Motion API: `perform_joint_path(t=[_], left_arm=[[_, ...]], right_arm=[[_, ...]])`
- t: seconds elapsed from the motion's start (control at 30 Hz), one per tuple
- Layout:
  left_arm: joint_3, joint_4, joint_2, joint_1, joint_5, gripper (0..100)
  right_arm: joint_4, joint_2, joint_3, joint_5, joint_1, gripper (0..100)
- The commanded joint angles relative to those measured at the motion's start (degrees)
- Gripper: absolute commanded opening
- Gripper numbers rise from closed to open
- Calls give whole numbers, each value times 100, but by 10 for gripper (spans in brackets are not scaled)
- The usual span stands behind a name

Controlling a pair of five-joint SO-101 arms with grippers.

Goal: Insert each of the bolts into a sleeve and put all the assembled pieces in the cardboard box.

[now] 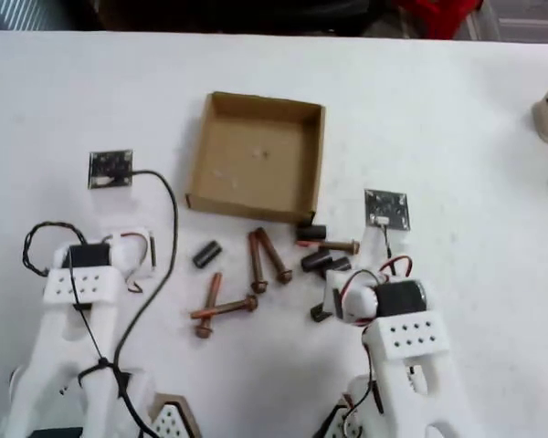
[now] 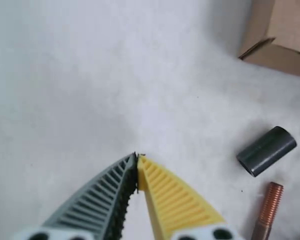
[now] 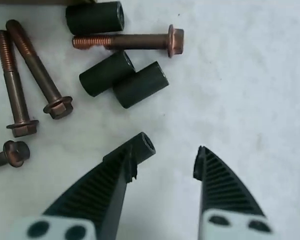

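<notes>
Five copper bolts (image 1: 256, 260) and five black sleeves (image 1: 206, 254) are lying loose on the white table (image 1: 438, 119), just in front of the cardboard box (image 1: 249, 203).
The left gripper (image 2: 137, 157) is hovering pinched tight, holding nothing. The right gripper (image 3: 167, 160) is gaping wide, with one sleeve (image 3: 142, 145) lying just beside a fingertip and three more sleeves clustering around one bolt beyond it. Two bolts are lying side by side, and two are crossing.
</notes>
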Motion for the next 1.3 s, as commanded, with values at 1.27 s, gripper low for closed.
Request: perform_joint_path(t=[1.27], left_arm=[[246, -659, 13, -31, 18, 24]], right_arm=[[-980, 2756, -721, -598, -1051, 190]])
